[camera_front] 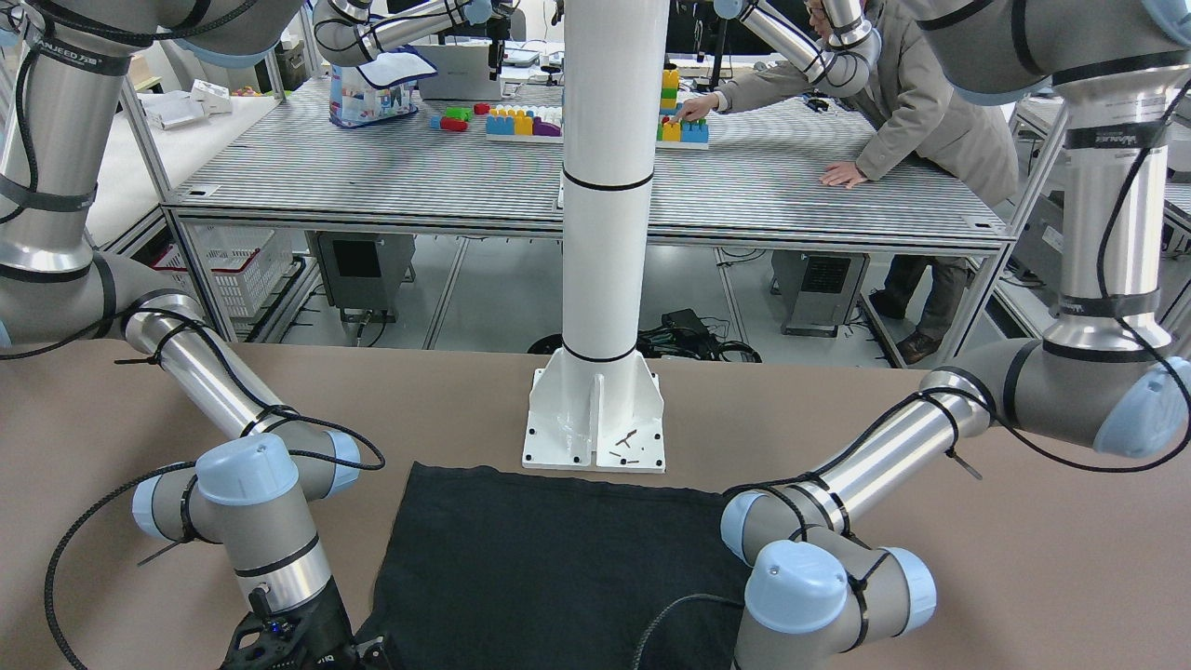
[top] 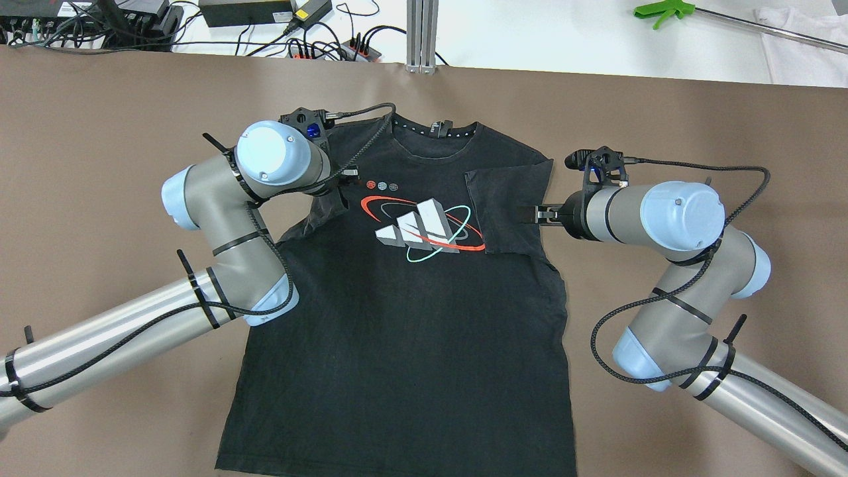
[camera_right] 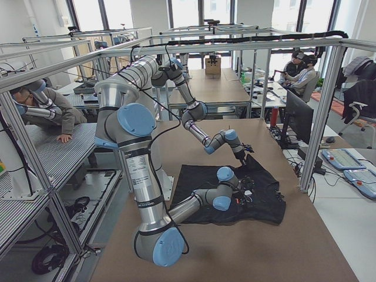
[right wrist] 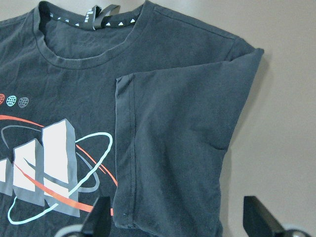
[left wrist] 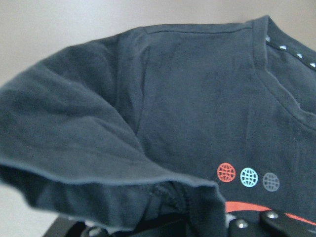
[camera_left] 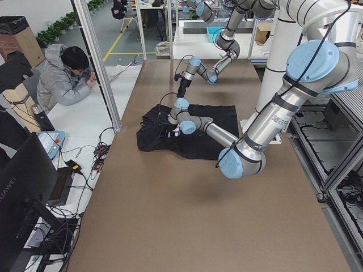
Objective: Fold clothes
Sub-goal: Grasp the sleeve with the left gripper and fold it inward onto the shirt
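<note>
Left arm [top: 218,265]: grey, enters from 8 o'clock, wrist bent.
Left pincer [top: 346,180]: black, aims toward 4 o'clock, jaw spread unclear.
Right pincer [top: 538,214]: black, aims toward 9 o'clock, jaws apart.

We work in a robotics lab: aluminium-framed benches [camera_right: 320,117] all round, a ribbed bench [camera_front: 372,177] at twelve o'clock bearing toy blocks [camera_front: 521,122], a monitor [camera_left: 22,192] and cables [camera_left: 96,158] at eight o'clock, a person [camera_left: 62,76] at ten.

Bright, even light, soft shadows; the shirt [left wrist: 187,98] looks slightly blurred close up.
</note>
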`<control>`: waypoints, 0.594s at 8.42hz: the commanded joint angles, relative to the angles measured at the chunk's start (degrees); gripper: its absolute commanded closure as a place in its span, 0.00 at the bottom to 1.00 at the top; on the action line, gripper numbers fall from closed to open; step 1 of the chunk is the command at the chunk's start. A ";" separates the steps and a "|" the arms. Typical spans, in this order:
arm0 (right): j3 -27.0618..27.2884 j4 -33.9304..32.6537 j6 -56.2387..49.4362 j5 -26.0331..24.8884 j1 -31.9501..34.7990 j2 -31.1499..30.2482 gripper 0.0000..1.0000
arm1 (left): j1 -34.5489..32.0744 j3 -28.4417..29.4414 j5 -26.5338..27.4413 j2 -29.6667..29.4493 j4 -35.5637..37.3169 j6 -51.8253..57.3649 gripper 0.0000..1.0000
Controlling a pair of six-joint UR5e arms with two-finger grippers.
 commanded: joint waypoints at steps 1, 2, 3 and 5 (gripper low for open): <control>-0.10 0.00 0.00 -0.16 -0.02 -0.23 0.06 | 1.90 5.71 2.27 -4.84 -0.14 -1.30 1.00; -0.19 0.00 -0.09 -0.16 -0.02 -0.41 0.06 | 1.99 5.72 2.27 -5.02 -0.05 -1.31 1.00; -0.19 0.00 -0.09 -0.16 -0.02 -0.41 0.06 | 2.43 5.72 2.36 -5.02 -0.05 -1.13 1.00; -0.19 0.00 -0.09 -0.25 0.07 -0.67 0.06 | 3.66 5.81 5.43 -5.11 -0.23 -0.87 0.38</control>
